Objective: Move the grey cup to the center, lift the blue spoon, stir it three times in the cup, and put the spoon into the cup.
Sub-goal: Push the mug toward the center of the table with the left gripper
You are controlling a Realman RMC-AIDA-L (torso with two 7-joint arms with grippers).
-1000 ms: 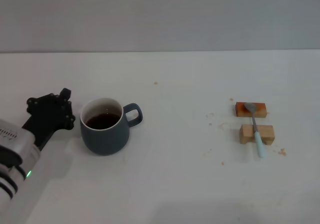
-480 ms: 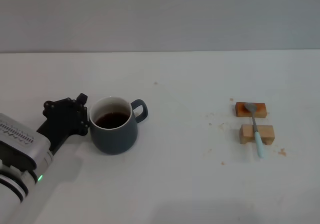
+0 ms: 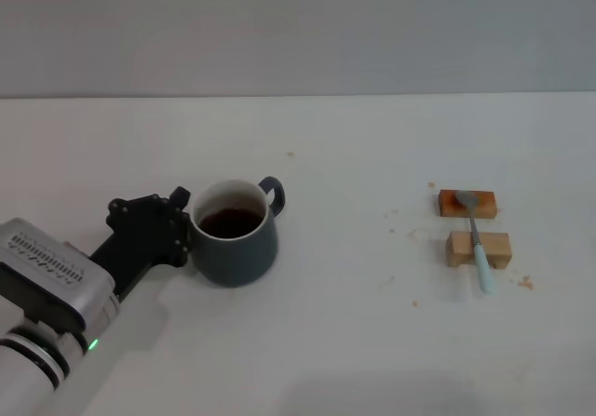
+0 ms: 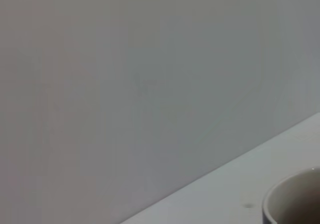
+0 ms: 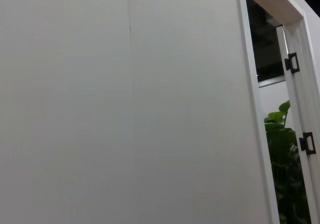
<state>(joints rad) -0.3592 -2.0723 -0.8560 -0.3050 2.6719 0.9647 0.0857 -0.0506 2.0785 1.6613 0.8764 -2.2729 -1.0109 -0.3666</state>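
Note:
The grey cup (image 3: 234, 245) stands on the white table (image 3: 335, 342), left of the middle, with dark liquid inside and its handle pointing to the back right. My left gripper (image 3: 173, 226) is pressed against the cup's left side at table height. A part of the cup's white rim also shows in the left wrist view (image 4: 292, 201). The blue spoon (image 3: 476, 236) lies on the right across two small wooden blocks, bowl on the far block, pale handle towards me. My right gripper is out of view.
The two wooden blocks, the far block (image 3: 467, 202) and the near block (image 3: 478, 248), sit at the right with several crumbs around them. The table's far edge meets a grey wall. The right wrist view shows only a wall, a door frame and a green plant.
My left gripper and the cup have slid together to the right, towards the table's middle. The spoon and blocks have not moved.

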